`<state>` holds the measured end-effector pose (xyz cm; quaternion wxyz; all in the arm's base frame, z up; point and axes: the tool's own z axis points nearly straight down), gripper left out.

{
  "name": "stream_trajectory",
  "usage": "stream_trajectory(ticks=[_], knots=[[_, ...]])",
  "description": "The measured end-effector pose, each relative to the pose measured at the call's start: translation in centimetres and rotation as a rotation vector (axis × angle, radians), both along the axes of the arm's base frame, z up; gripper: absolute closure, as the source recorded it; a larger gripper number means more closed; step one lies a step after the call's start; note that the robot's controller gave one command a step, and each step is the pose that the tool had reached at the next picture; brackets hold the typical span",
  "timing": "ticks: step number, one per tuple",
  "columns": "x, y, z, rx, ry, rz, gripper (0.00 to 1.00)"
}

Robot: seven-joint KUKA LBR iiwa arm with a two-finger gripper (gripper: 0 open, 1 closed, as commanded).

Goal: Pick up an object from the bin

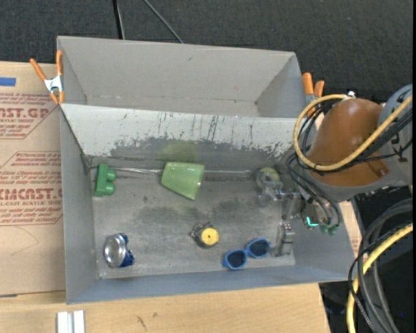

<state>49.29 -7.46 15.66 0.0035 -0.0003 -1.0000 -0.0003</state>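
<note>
The gripper (pixel 286 245) hangs just beside one blue plastic pair of toy glasses (pixel 244 254), perhaps, at the front right of the grey metal bin (pixel 180 82); whether it is open or closed I cannot tell. Also one green plastic cup (pixel 182 179) and one silver can (pixel 116 250)

Orange-brown domed wrist cover (pixel 350 141) — looped yellow and black cables (pixel 306 127), grey metal gripper (pixel 286 245), small teal light (pixel 310 220)

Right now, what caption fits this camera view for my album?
Robot gripper down at the right of the grey bin, beside a blue two-ringed toy.
</note>
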Motion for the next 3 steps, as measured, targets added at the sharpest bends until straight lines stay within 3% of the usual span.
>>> stream_trajectory(ticks=[1,2,3], knots=[[0.2,2.8,-8.9,0.001,-0.008,0.239,0.0],[0.2,2.7,-8.7,0.0,-0.007,0.237,1.0],[3.0,4.3,10.9,-0.002,-0.019,0.16,1.0]])
